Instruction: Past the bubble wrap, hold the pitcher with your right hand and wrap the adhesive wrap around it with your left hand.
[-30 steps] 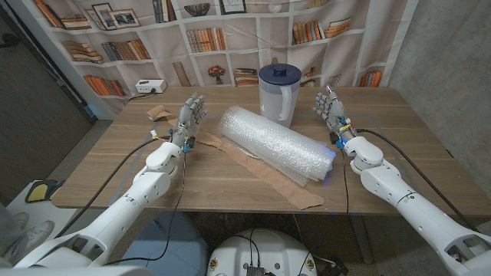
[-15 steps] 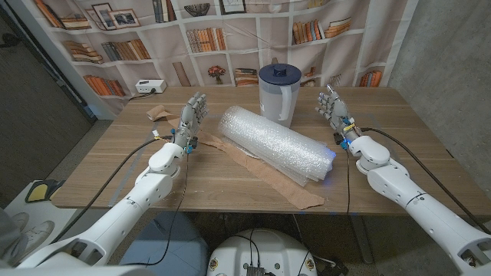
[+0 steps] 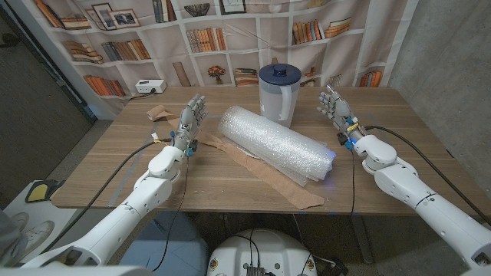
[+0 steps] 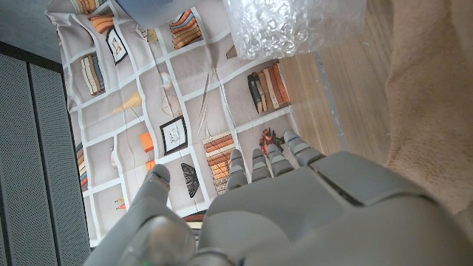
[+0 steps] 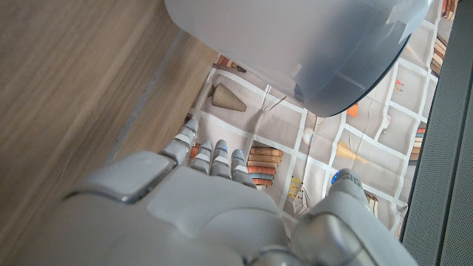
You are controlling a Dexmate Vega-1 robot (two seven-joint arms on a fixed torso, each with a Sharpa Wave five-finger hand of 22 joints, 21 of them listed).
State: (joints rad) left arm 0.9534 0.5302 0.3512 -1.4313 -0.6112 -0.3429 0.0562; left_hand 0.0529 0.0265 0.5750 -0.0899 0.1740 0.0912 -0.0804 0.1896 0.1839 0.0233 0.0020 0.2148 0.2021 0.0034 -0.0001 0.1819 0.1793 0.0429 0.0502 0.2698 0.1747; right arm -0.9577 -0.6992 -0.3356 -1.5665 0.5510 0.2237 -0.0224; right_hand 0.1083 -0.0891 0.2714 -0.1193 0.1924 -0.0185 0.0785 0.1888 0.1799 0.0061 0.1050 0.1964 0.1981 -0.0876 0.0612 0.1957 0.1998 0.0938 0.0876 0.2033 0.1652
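Observation:
A frosted pitcher (image 3: 277,93) with a dark blue lid stands upright at the table's far middle; its pale body (image 5: 310,44) looms large in the right wrist view. A fat roll of bubble wrap (image 3: 276,143) lies diagonally in front of it, and its end (image 4: 292,26) faces the left wrist camera. Brown adhesive wrap (image 3: 265,172) stretches flat beneath the roll. My right hand (image 3: 334,107) stands raised to the right of the pitcher, fingers apart, holding nothing. My left hand (image 3: 190,121) is raised left of the roll, fingers apart and empty.
A crumpled brown piece (image 3: 161,113) lies at the far left of the wooden table (image 3: 115,165). A white box (image 3: 149,86) sits on the table's far left corner. A bookshelf-print curtain (image 3: 230,38) hangs close behind.
My right hand has shifted slightly right. My left hand has edged a little back. Pitcher, roll and wrap are unmoved.

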